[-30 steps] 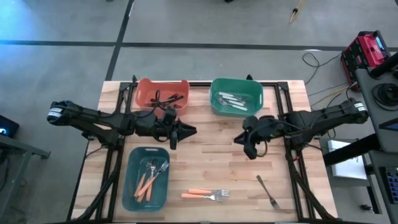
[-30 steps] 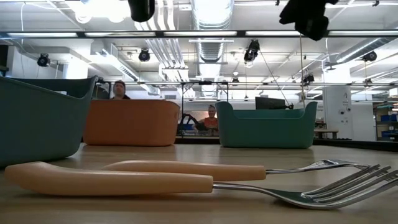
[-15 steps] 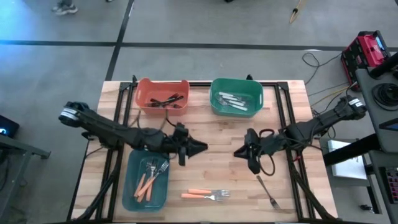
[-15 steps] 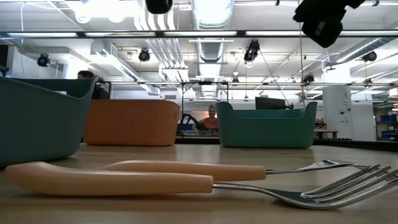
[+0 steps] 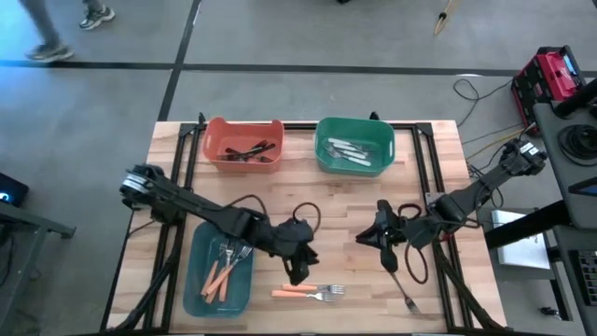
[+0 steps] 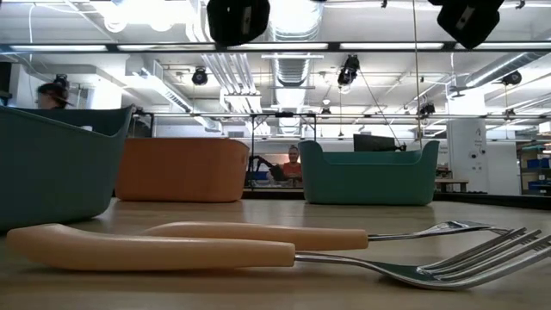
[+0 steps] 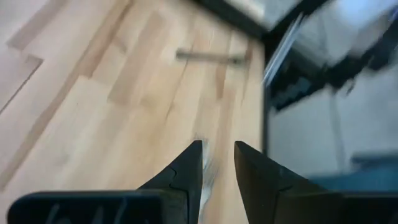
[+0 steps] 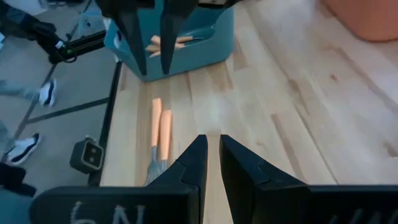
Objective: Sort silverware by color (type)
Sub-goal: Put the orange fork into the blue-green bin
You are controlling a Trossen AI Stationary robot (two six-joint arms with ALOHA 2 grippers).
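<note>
- The blue bin [image 5: 198, 289] lies at the near left of the wooden surface [image 5: 326, 201] and holds several orange-handled forks [image 5: 222, 273] (their metal heads point toward the far side).
- The orange bin [image 5: 244, 160] at the far left holds the black utensils [image 5: 250, 150].
- The left gripper [image 5: 300, 273] hangs well above the surface just right of the blue bin, directly above the handles of the loose pair; its fingers [image 7: 186, 171] stand a little apart with nothing between them.
- Two orange-handled forks on the surface [image 5: 308, 292] lie side by side near the front edge, heads pointing right (they fill the foreground of the low view [image 6: 215, 244]).
- The green bin [image 5: 354, 161] at the far centre holds white-handled utensils [image 5: 353, 150].
- The right gripper [image 5: 386, 250] hovers right of centre, its fingers [image 8: 194, 165] nearly together and empty; from its wrist the loose orange pair shows ahead [image 8: 160, 130].
- A dark fork [image 5: 402, 287] lies alone at the near right, just on the near side of the right gripper.
</note>
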